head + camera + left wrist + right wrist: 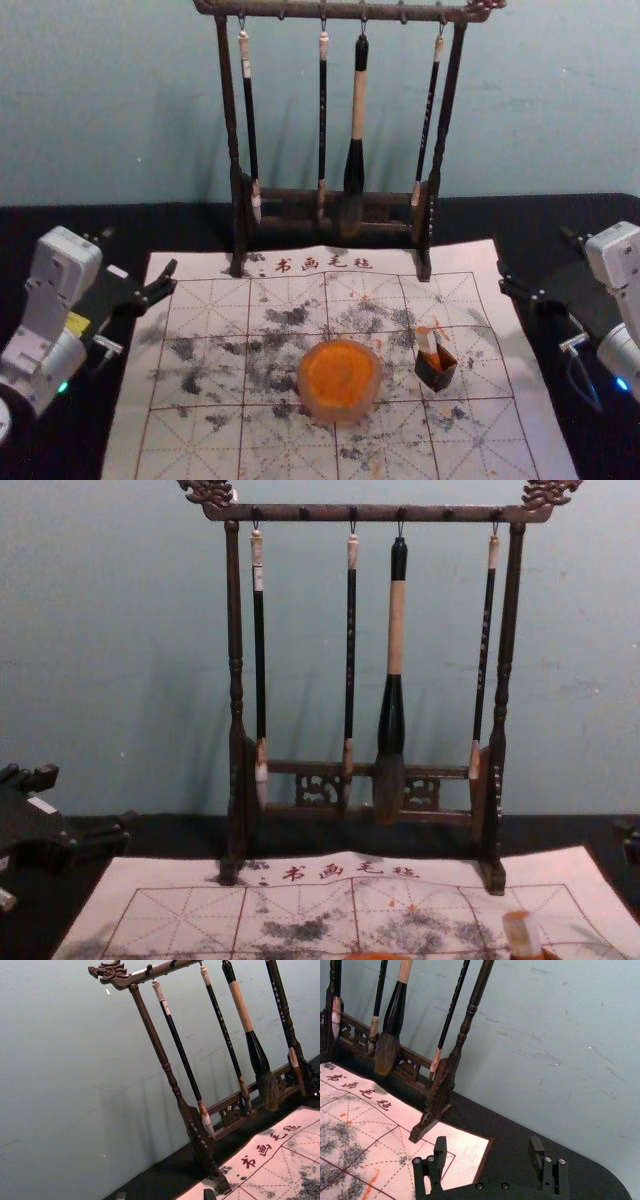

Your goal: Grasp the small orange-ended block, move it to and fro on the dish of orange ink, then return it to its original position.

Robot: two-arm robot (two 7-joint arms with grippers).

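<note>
The task is judged unbegun: grasping, to-and-fro inking and return are left. Nearward and left of the right gripper, the orange ink dish is seen; between them, the orange-ended block is held in a dark box, long axis near upright, top tilted left. The right gripper is spread wide, empty; the left gripper, idle beyond the dish leftward, is likewise parted.

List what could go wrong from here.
The block stands in a small box, so the open right gripper, near the right edge of the mat, might tip the box while lifting the block out. Between dish and box, the inked block could drip on the mat, which bears orange smears.
</note>
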